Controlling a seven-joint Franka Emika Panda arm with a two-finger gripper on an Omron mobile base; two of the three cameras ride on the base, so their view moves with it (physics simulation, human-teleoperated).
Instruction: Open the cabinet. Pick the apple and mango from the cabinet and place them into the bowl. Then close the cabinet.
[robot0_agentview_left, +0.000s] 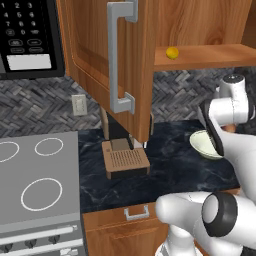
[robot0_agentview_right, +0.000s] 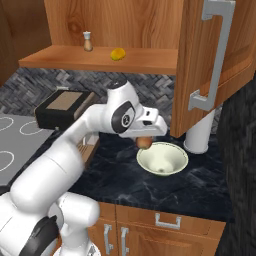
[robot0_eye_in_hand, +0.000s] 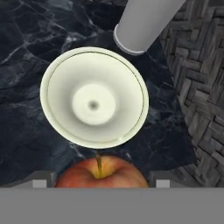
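Observation:
The cabinet stands open, its door (robot0_agentview_left: 95, 65) (robot0_agentview_right: 210, 60) swung out toward me. The yellow mango (robot0_agentview_left: 172, 53) (robot0_agentview_right: 117, 54) rests on the cabinet's shelf. My gripper (robot0_agentview_right: 144, 139) (robot0_eye_in_hand: 101, 179) is shut on the reddish apple (robot0_agentview_right: 144, 143) (robot0_eye_in_hand: 101, 173), stem up, with a grey fingertip on each side of it. The apple hangs well above the counter beside the left rim of the cream bowl (robot0_agentview_left: 202, 145) (robot0_agentview_right: 162, 159) (robot0_eye_in_hand: 94, 96). Nothing lies in the bowl.
A white cylinder (robot0_agentview_right: 200, 135) (robot0_eye_in_hand: 144, 22) stands right behind the bowl, under the open door. A coffee machine sits left of the arm, a stove (robot0_agentview_left: 35, 185) further left. A small shaker (robot0_agentview_right: 88, 41) shares the shelf.

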